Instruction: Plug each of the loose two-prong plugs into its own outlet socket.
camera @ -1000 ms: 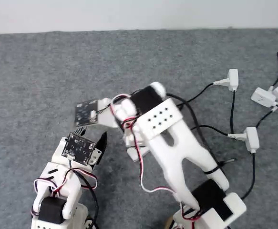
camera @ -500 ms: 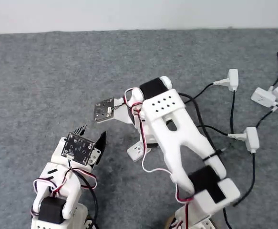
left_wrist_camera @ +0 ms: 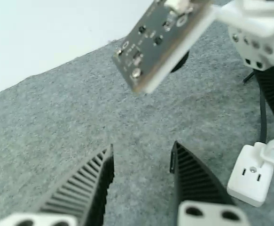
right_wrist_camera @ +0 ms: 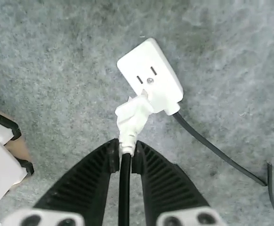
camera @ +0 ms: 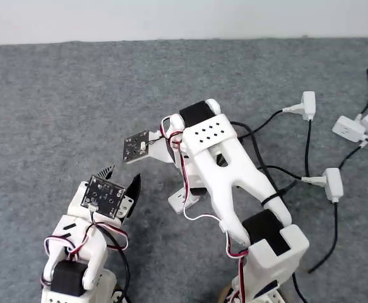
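Right arm: swung over since a second ago, so that its wrist board (camera: 136, 146) is carried from left of centre toward the middle of the high view, and its elbow is drawn slightly up from the lower edge
Socket (right_wrist_camera: 150, 75): laid face up on the grey carpet (camera: 57, 101), just below the middle of the high view; it is mostly covered by the arm a second ago and is now uncovered
Right gripper (right_wrist_camera: 124, 147): closed narrowly on the black cord just behind the plug (right_wrist_camera: 134, 118)
Plug position: pressed tip-first against the socket's near edge; both slots are seen open, so the prongs, hidden under the plug body, are probably not yet entered
Meaning for the task: the plug is brought to its socket, but insertion is judged undone and alignment over the slots is still needed
Left gripper (left_wrist_camera: 141, 162): held partly open and empty at the lower left of the high view, unmoved across the frames
Other plugs (camera: 307, 104): left lying at the right edge, well apart from both arms
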You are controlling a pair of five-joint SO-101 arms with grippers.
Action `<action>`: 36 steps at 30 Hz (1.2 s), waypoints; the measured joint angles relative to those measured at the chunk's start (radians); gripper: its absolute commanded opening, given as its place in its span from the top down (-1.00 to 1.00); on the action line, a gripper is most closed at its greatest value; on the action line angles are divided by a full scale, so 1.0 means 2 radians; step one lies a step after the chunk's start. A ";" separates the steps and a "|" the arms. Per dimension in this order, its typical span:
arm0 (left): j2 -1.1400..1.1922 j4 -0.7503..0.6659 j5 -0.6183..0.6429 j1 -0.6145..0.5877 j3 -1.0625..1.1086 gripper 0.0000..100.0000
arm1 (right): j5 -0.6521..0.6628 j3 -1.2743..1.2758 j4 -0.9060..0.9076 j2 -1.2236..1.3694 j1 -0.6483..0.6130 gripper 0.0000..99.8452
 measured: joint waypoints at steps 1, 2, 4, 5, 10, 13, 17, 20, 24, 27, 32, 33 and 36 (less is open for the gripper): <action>0.000 0.000 0.000 0.000 0.000 0.61 | 0.000 0.000 -0.002 0.000 0.000 0.98; 0.000 0.000 0.000 0.000 0.000 0.61 | 0.002 0.000 -0.003 0.000 0.000 0.98; 0.000 0.000 0.000 0.000 0.000 0.61 | 0.002 0.000 -0.005 0.000 0.000 0.98; 0.000 0.000 0.000 0.000 0.000 0.61 | 0.002 0.000 -0.005 0.000 -0.001 0.98; 0.000 0.000 0.000 0.000 0.000 0.61 | 0.002 0.000 -0.005 0.000 -0.008 0.98; 0.000 0.000 0.000 0.000 0.000 0.61 | 0.002 -0.009 -0.007 0.000 -0.013 0.98; 0.000 0.000 0.000 0.000 0.000 0.61 | 0.002 -0.021 -0.007 0.000 -0.015 0.98; 0.000 0.000 0.000 0.000 0.000 0.61 | 0.002 -0.022 -0.007 0.000 -0.015 0.98; 0.000 0.000 0.000 0.000 0.000 0.61 | 0.002 -0.022 -0.007 0.008 -0.015 0.98; 0.000 0.000 0.000 0.000 0.000 0.61 | 0.002 -0.022 -0.007 0.031 -0.015 0.98; 0.000 0.000 0.000 0.000 0.000 0.61 | 0.002 -0.033 -0.006 0.042 -0.015 0.98; 0.000 0.000 0.000 0.000 0.000 0.61 | 0.002 -0.038 -0.007 0.044 -0.015 0.98; 0.000 0.000 0.000 0.000 0.000 0.61 | 0.002 -0.043 -0.007 0.045 -0.015 0.98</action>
